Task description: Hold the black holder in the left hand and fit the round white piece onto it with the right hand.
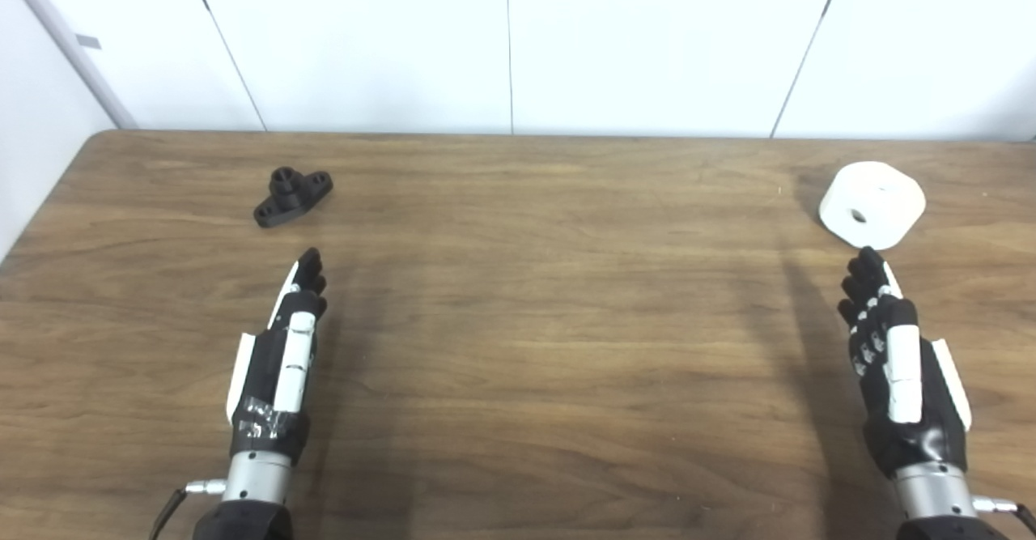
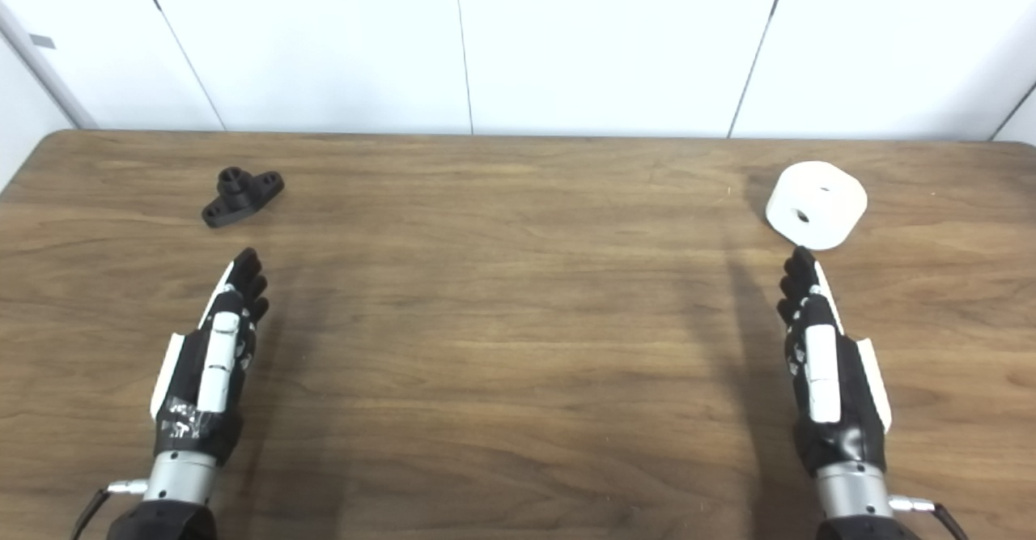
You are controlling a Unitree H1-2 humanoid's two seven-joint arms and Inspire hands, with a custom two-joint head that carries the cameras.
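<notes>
Item one: the black holder point(image 1: 292, 195), which we are finding lying flat on the desk point(image 1: 518, 346) toward the far left, its short post pointing up between two flanges.

Item two: the round white piece point(image 1: 872, 203), which we are seeing on the far right of the desk, tipped so its holed face is turning toward us. The two parts are sitting well apart.

Item three: our left hand point(image 1: 279, 346), which is reaching forward edge-on, fingers extended and grasping nothing, its tips near the holder but not touching.

Item four: our right hand point(image 1: 890, 362), likewise released and empty, fingertips lying just beside the white piece.

Risks we are noting: we are judging neither pickup begun. The holder is low and small, so fingers closing on it could be sliding it away or pinching only a flange, leaving the post tilted. The white piece, being round and tipped, could be rolling off under a glancing touch. A skewed grip on either would be making hole and post misalign.
</notes>
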